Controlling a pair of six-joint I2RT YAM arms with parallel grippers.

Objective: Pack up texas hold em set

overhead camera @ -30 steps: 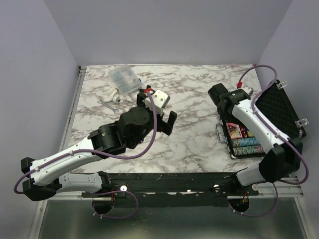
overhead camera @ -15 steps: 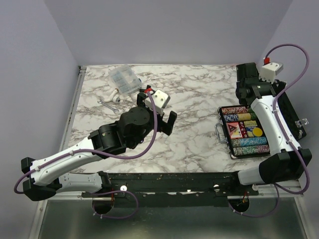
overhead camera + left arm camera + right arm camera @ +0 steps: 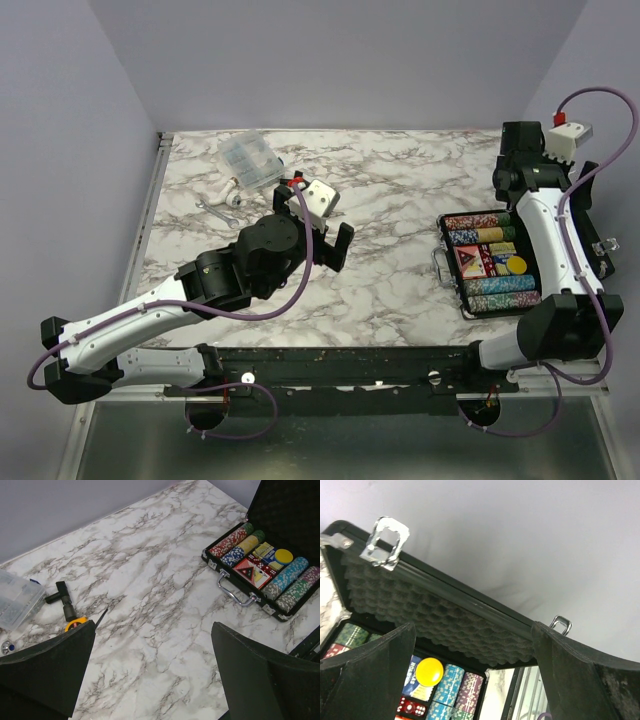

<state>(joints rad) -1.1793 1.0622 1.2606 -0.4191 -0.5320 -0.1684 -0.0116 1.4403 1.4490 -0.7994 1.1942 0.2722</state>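
Marbled white tabletop [image 3: 400, 200] fills the space between pale lilac walls, and we find the black briefcase [image 3: 295, 515] lying open at its right side, handle facing the table's middle and its foam lid [image 3: 430, 612] standing up toward the right wall. In the tray we see the chip rows [image 3: 287, 575], a red card box [image 3: 251, 571] and a yellow disc [image 3: 284, 556] resting on a blue pack.

We see the right arm rise from its base at the near right, bend at the elbow beside the case and stretch up to the far right corner. The right gripper [image 3: 472, 630] hangs above the far end of the case with its fingers spread wide and nothing between them, looking down along the lid's top edge and latches.

We see the left arm run diagonally from the near left to the table's centre. The left gripper [image 3: 152, 630] hovers over bare marble, turned toward the case, jaws wide apart and empty. A clear plastic box [image 3: 250, 158] sits at the far left, behind it.

A second ago the right arm lay low across the case and hid most of the tray, fingers less spread. Now it has lifted and drawn back, so we see every row. The left arm has not moved.
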